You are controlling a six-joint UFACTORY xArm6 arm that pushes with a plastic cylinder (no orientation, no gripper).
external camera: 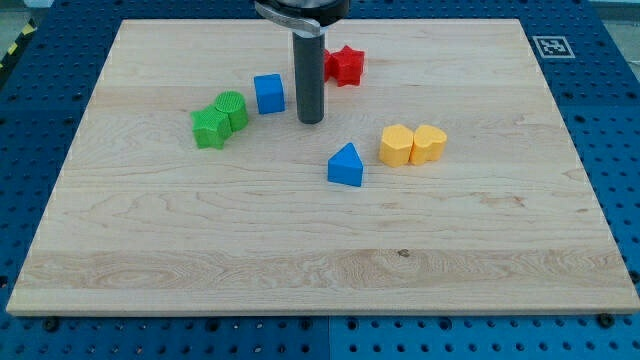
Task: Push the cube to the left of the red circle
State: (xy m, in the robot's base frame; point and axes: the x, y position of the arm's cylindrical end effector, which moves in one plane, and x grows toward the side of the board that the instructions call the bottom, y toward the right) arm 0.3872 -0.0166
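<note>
A blue cube [269,93] sits on the wooden board towards the view's top, left of centre. My tip [311,121] rests on the board just right of the cube and a little below it, with a small gap between them. A red star-shaped block [344,65] lies above and right of the tip. Part of the red circle shows between the rod and the star; the rod hides some of it.
Two green blocks [220,119] touch each other left of the cube. A blue triangle [346,165] lies below and right of the tip. Two yellow blocks [412,145] sit side by side further right. The wooden board [320,260] lies on a blue perforated table.
</note>
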